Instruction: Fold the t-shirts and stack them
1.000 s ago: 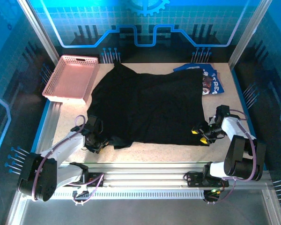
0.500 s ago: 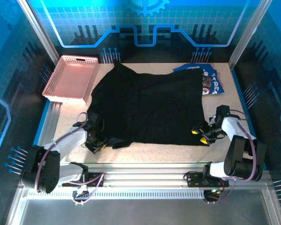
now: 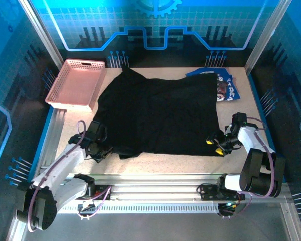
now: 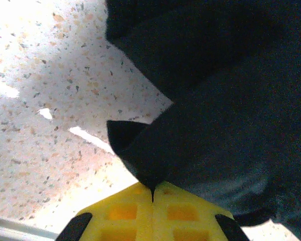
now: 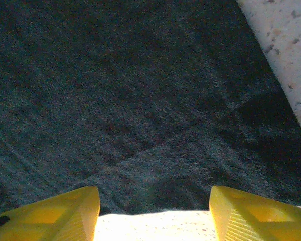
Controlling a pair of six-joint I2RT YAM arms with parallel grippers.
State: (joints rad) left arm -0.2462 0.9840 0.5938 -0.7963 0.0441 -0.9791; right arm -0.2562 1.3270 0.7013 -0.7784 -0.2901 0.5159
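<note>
The black shirt (image 3: pixel 158 113) lies spread flat in the middle of the table (image 3: pixel 165 161). It covers most of the blue shirt (image 3: pixel 227 86), which comes out from under it at the far right corner. The pink basket (image 3: pixel 76 83) stands at the far left, near the black shirt.

The left gripper (image 4: pixel 153 193) is at the near left corner of the black shirt. Its fingers are pressed together, and a small tip of the cloth is pinched between them. The right gripper (image 5: pixel 154 208) is at the near right corner. Its fingers stand apart, the hem lies on the table between them, and nothing is caught.

I think the two near corners are chosen so that the near edge can be carried over toward the far edge in one fold. A hold at both ends would keep the hem straight. The right gripper probably needs to go lower and close on the hem first. The left pinch looks thin, so the cloth may slip out during lifting.
</note>
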